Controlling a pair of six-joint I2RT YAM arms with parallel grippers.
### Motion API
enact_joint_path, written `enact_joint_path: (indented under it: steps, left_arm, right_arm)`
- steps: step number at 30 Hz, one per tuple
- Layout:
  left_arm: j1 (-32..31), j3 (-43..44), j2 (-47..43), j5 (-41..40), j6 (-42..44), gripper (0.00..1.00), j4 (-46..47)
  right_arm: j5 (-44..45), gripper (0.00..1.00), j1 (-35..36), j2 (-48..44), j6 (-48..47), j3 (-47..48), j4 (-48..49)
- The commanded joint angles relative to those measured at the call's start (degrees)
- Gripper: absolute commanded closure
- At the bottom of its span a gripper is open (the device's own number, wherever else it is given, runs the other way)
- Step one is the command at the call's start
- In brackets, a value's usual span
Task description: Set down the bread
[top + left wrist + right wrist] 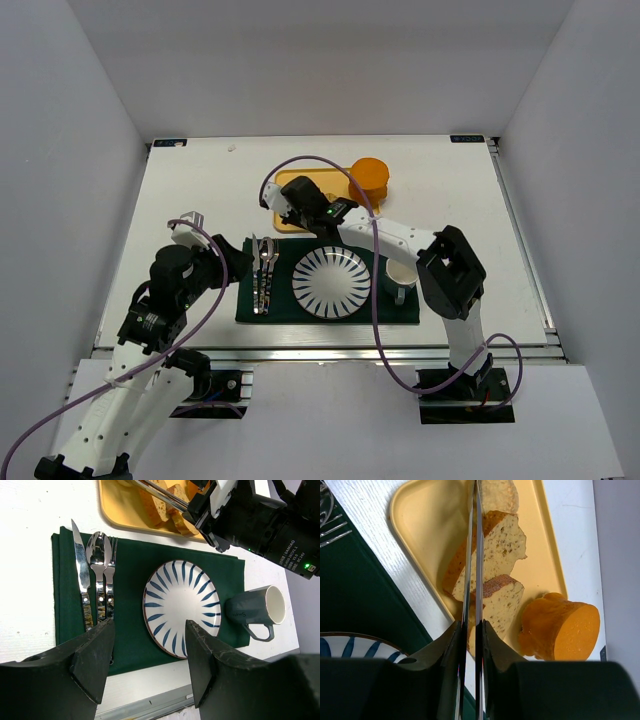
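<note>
Bread (500, 495): small pale round slice at the far end of the yellow tray (420, 540), beyond two darker slices (495, 545).
Right gripper (474, 487): holding metal tongs, their arms nearly together, just beside the slice.
Left gripper (149, 630): fingers wide, empty, near the cutlery.
Advice: the tongs should likely spread, straddle only the pale slice, and close gently.

**Right gripper (474, 510) above the yellow tray (420, 535)**
The held tongs' arms (449, 652) stand nearly together and cross two brown slices (502, 545). The bread (499, 495) lies just beside their tips. An orange cylinder (565, 630) sits at the tray corner nearest the table edge. The green cloth (355, 595) and plate rim (350, 645) lie opposite.
</note>
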Motion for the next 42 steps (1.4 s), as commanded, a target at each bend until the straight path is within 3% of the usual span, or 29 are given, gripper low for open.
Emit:
enact_joint_path:
  steps: [1,20,27,36,42]
  left_arm:
    - [0.02,0.35,-0.30,-0.63,0.41,0.32,0.41]
    - [0.02,1.58,0.58,-0.63,0.23,0.32,0.77]
    - [-0.07,2.19,0.31,-1.51,0.05,0.32,-0.02]
    - [0.02,2.72,2.25,-1.07,0.23,0.32,1.64]
    - [-0.07,2.11,4.88,0.77,0.23,0.32,4.10]
  right_arm:
    - [-1.84,1.00,0.27,-1.97,1.24,0.62,0.88]
    - [-11.07,1.00,-2.02,-11.37,8.97,2.46,-2.11]
    - [-18.96,1.00,-3.07,-17.68,10.64,0.27,-6.84]
    - [-31.54,1.00,-3.25,-38.51,8.54,-22.39,-12.74]
    - [-30.86,1.00,-3.25,-50.65,7.13,-33.90,-16.43]
